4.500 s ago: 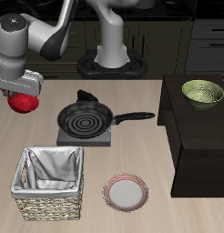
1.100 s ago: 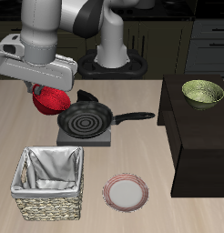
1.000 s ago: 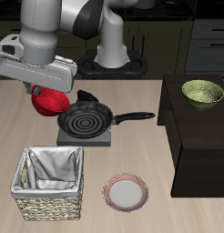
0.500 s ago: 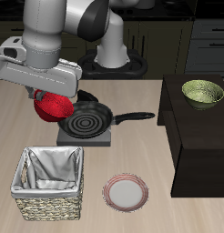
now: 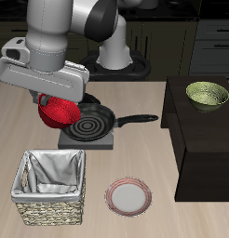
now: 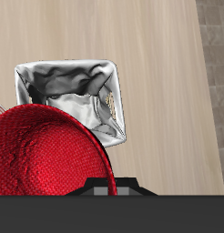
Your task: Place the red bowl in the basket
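The gripper (image 5: 53, 99) hangs above the table with its jaws closed on the red bowl (image 5: 59, 112), which is lifted clear of the surface and tilted; the fingers themselves are mostly hidden behind the wide grey hand body in the exterior view, and in the wrist view the bowl's ribbed red side (image 6: 45, 150) fills the space right in front of the hand, so how wide the jaws stand cannot be read beyond their hold on the bowl's rim. The bowl sits in the air beside the frying pan (image 5: 91, 121), overlapping the pan's edge in the exterior view, and farther back than the basket (image 5: 53, 187), which stands near the table's front edge with its grey-white cloth lining showing and nothing inside. In the wrist view the basket (image 6: 68, 86) appears beyond the bowl, its lining crumpled. Counting things: one red bowl, one basket, one frying pan on one grey square mat (image 5: 100, 142), one flat pink-rimmed plate (image 5: 129, 196) just beside the basket, and one olive-green bowl (image 5: 208, 94) on a dark raised block (image 5: 202, 139) well apart from the rest.
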{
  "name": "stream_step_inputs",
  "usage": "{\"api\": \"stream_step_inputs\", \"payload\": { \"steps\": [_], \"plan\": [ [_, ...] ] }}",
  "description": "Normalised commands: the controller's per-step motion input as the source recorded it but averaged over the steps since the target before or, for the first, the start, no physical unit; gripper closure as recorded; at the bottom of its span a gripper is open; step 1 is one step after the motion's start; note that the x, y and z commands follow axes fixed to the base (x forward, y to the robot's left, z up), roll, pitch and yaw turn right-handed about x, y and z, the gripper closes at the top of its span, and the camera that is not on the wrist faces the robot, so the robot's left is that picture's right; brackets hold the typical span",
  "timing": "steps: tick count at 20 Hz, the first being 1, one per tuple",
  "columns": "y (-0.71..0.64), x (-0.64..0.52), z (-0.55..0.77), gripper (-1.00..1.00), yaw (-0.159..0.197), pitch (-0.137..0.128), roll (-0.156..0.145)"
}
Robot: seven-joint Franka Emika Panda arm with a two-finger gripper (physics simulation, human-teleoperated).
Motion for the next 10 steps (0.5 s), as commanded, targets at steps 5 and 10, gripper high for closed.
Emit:
{"api": "stream_step_inputs", "payload": {
  "steps": [5,10],
  "plan": [
    [0.15,0.25,0.08,1.0,0.016,-0.011,0.009],
    [0.0,0.3,0.18,1.0,-0.009,-0.037,-0.024]
  ]
}}
